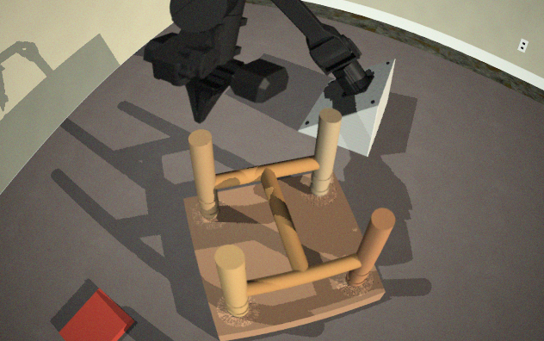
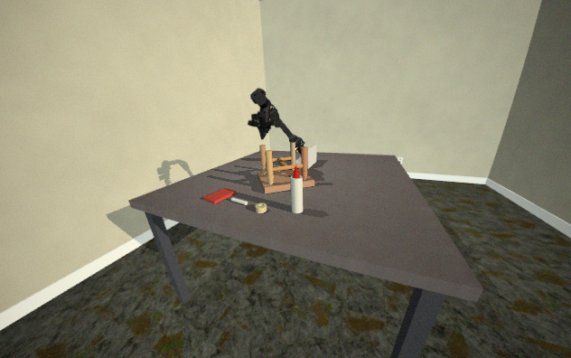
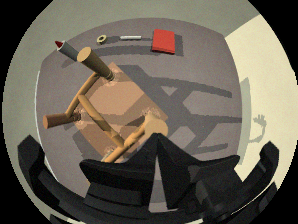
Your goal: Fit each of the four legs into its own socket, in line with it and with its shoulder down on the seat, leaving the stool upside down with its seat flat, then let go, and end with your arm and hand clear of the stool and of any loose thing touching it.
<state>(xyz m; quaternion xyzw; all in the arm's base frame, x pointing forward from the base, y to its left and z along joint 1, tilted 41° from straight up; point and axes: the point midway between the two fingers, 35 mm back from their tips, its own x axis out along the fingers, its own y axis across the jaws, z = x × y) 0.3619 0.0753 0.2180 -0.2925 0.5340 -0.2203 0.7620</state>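
The stool's seat (image 1: 340,220) (image 2: 286,187) (image 3: 117,97) lies flat, upside down. Four legs stand in its corners: a back left leg (image 1: 202,165) (image 2: 263,158), a back right leg (image 1: 327,144) (image 2: 293,149), a front left leg (image 1: 232,280) (image 2: 269,167) (image 3: 97,65) and a reddish front right leg (image 1: 375,241) (image 2: 304,164) (image 3: 60,120). Ring lines show low on the legs; small gaps at the shoulders cannot be judged. Rails join the legs. My gripper (image 1: 199,120) (image 2: 263,136) (image 3: 156,136) is shut and empty, above the back left leg and apart from it.
A red block (image 1: 95,316) (image 2: 219,196) (image 3: 164,41), a white stick (image 2: 239,201) (image 3: 130,37), a tape roll (image 2: 261,208) (image 3: 101,39) and a red-tipped white bottle (image 2: 296,194) (image 3: 70,51) lie or stand beyond the stool's front. A pale block (image 1: 357,133) is behind it.
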